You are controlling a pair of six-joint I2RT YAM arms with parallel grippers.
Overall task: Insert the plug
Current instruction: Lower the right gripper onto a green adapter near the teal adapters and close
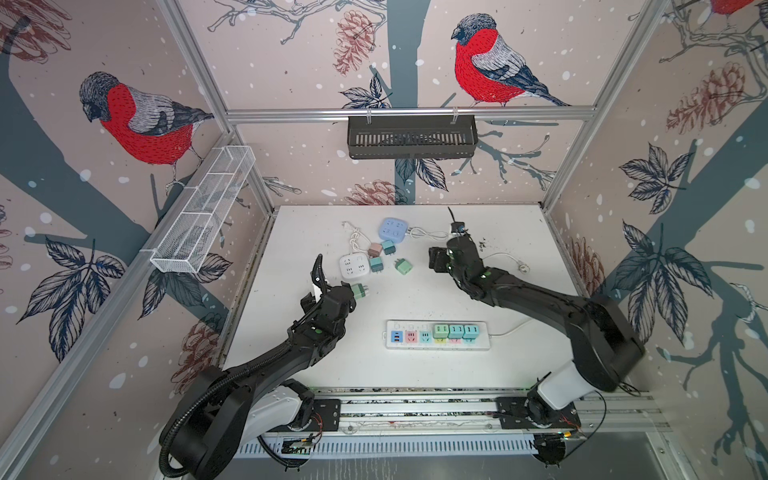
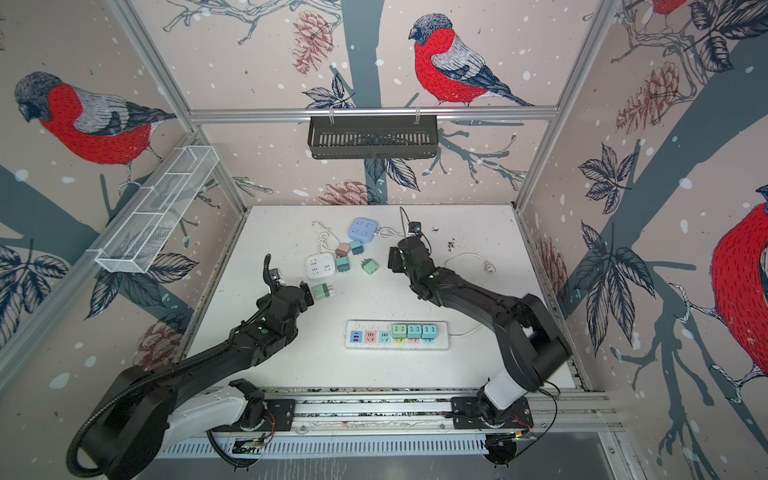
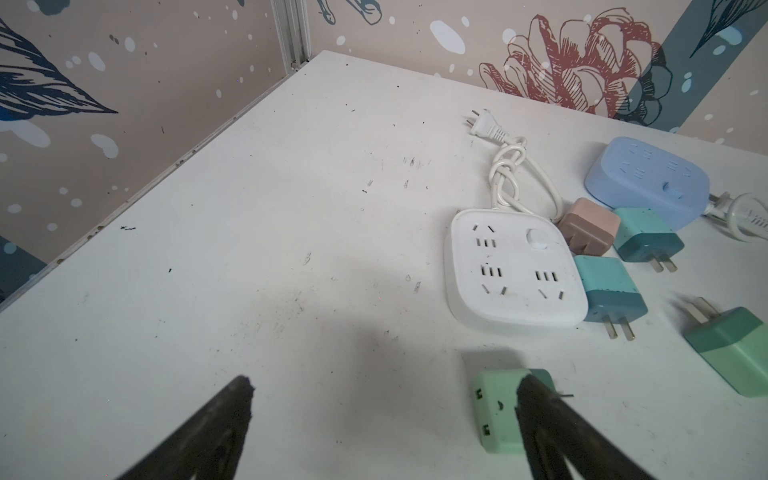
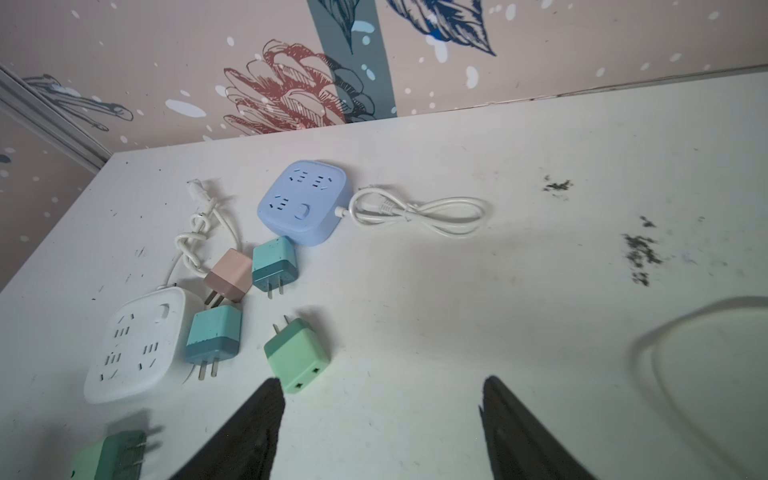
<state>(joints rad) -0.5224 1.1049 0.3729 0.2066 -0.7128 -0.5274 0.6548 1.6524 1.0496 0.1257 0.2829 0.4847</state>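
Counted eight cube plugs all up. Five were loose: two green plugs [image 1: 403, 266] [image 1: 359, 291], two teal plugs [image 1: 389, 247] [image 1: 376, 264] and one pink plug [image 1: 375, 249]. Three plugged-in plugs [image 1: 441, 331] [image 1: 456, 331] [image 1: 471, 331] sat in the one long strip [image 1: 484, 340]. Also two square socket boxes [image 1: 354, 266] [image 1: 393, 228] and two wall baskets [image 1: 411, 137] [image 1: 203, 216].

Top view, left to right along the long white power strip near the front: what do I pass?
blue USB block → empty pink socket → empty light-blue socket → green plug → middle teal plug → end teal plug → white cord
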